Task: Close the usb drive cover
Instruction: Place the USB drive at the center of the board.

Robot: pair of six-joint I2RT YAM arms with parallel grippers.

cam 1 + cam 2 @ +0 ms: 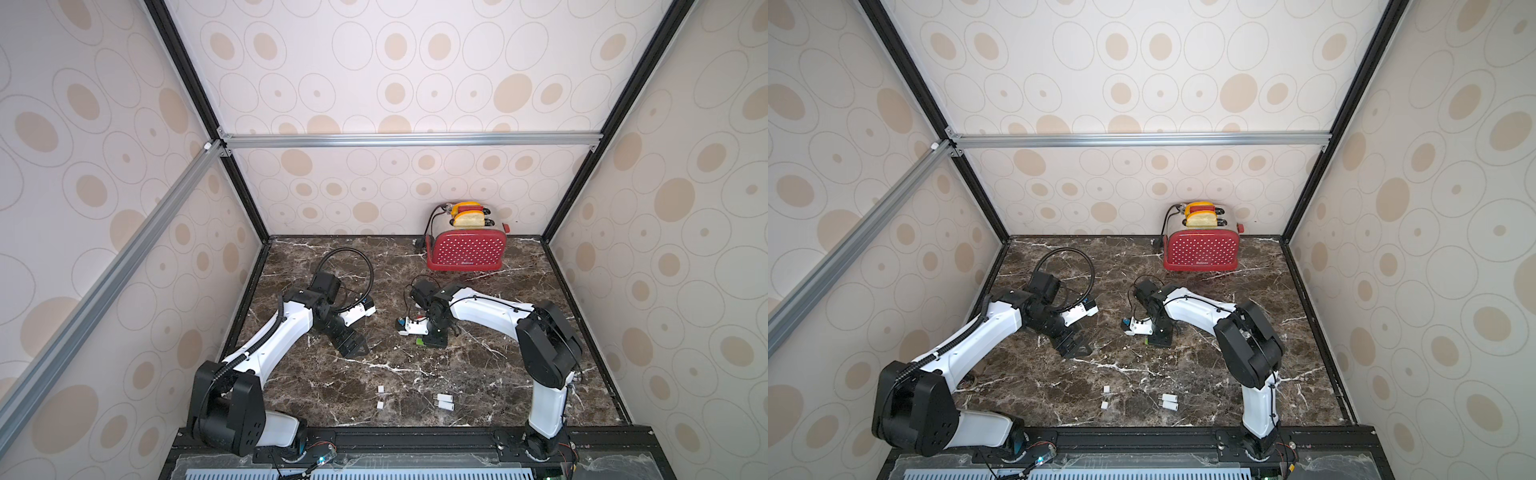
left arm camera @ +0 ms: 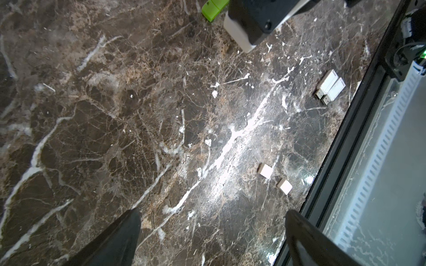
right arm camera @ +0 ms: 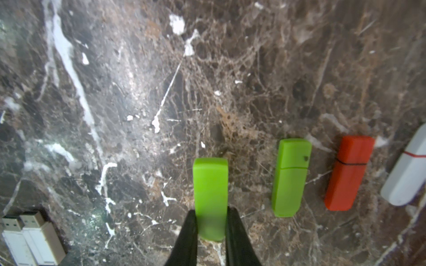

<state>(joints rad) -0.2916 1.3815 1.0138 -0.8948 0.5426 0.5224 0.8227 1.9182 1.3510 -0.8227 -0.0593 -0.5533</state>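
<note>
The right pincer (image 3: pixel 212 213) is nearly shut on the sides of a green USB drive (image 3: pixel 211 184) low over the middle of the dark marble bench (image 1: pixel 498 374), beside a row of a capped green drive (image 3: pixel 290 177), a red drive (image 3: pixel 349 172) and a white drive (image 3: pixel 405 168). The left pincer (image 2: pixel 213 213) gapes wide, empty. Two uncapped white drives (image 2: pixel 327 80) lie together near the front edge, their two loose caps (image 2: pixel 265 171) to the left. The held drive is probably best laid flat, in line with the row, and released gently before a cap is fetched.
</note>
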